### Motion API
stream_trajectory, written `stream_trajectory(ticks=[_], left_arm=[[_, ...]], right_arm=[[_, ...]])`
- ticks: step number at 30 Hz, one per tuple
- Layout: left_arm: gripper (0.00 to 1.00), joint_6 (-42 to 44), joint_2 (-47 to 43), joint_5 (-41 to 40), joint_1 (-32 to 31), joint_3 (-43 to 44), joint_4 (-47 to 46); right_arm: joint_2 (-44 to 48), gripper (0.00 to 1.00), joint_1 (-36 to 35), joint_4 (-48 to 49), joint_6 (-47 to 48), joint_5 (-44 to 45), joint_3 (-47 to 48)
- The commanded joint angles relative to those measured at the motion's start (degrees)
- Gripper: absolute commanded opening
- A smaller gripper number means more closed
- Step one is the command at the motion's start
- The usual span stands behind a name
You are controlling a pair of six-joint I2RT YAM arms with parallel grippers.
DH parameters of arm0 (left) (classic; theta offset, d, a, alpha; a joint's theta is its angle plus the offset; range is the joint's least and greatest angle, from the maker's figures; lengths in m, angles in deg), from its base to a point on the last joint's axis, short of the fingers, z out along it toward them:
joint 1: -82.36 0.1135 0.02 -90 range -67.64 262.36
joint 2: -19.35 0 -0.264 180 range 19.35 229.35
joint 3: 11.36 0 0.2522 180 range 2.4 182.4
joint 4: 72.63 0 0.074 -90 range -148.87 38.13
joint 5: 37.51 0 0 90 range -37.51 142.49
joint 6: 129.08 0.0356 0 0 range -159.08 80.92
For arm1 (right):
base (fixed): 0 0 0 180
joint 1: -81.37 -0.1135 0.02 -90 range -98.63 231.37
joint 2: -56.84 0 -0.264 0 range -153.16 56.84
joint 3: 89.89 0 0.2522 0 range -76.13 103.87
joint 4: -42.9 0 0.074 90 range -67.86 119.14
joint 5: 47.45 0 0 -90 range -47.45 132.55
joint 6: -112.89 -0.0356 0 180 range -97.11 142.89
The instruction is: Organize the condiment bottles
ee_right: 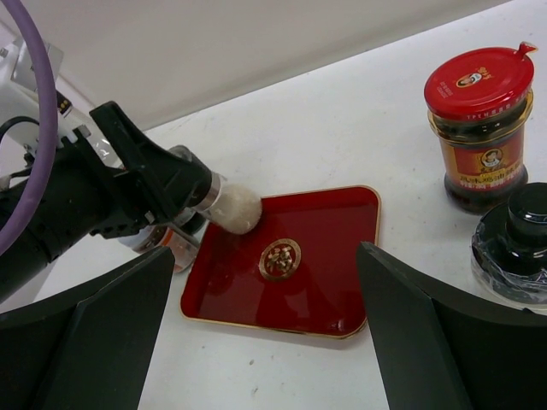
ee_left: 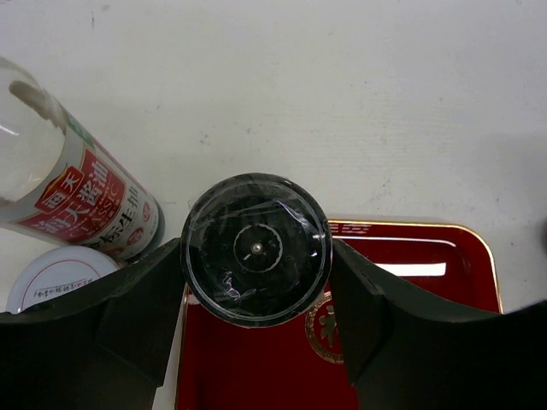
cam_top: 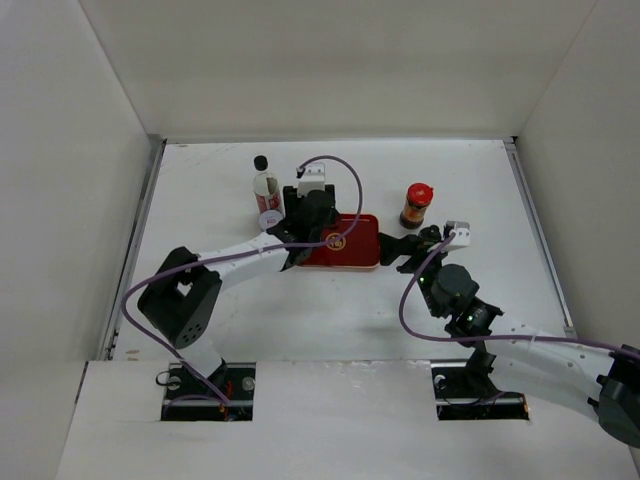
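My left gripper (cam_top: 312, 222) (ee_left: 256, 252) is shut on a small jar with a dark round lid (ee_left: 256, 231). It holds the jar over the left end of the red tray (cam_top: 358, 245) (ee_left: 427, 282). In the right wrist view the jar's whitish body (ee_right: 235, 207) hangs at the tray's (ee_right: 329, 248) far left corner. The tall slim bottle (cam_top: 263, 183) (ee_left: 73, 192) and a white-lidded jar (cam_top: 270, 218) (ee_left: 55, 275) stand just left of the tray. My right gripper (cam_top: 405, 248) (ee_right: 265, 260) is open and empty at the tray's right edge. A red-capped jar (cam_top: 417, 205) (ee_right: 479, 128) and a black-lidded jar (ee_right: 517, 243) stand right of the tray.
White walls close in the table (cam_top: 330, 310) on the left, back and right. The purple cable (cam_top: 340, 175) loops above my left wrist. The tray carries a gold emblem (ee_right: 279, 258) at its middle.
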Motion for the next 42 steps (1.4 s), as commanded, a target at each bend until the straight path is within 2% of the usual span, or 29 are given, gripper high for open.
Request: stream_trajectory(ticks=[1,9,18,32,34,42], left_arm=[[0.42,-0.1,-5.8,-1.4,-0.4,-1.7,-1.9],[0.42,-0.2,-8.4,-1.6,-1.4,-3.1,-3.6],[0.42,0.5,-5.1,-0.3,1.4,-1.5,-3.8],[0.43,0.4,-2.5,0.8,2.1,-1.8,-6.2],[0.46,0.5,-2.3,0.8,2.2,-1.8,-6.2],[0.78,0.4,-2.9,-0.1,1.9,-2.9,-6.2]], right_arm=[[0.6,0.94,0.3,1.4,-0.7,-0.7,0.2],[0.6,0.94,0.5,1.5,-0.3,-0.5,0.4],[1.0,0.94,0.5,1.4,-0.7,-0.9,0.2],[1.0,0.95,0.5,1.3,-0.5,-1.0,0.2],[1.2,0.95,0.5,1.3,-0.4,-0.8,0.1],[2.1,0.96,0.5,1.3,-0.3,-0.6,-0.1]])
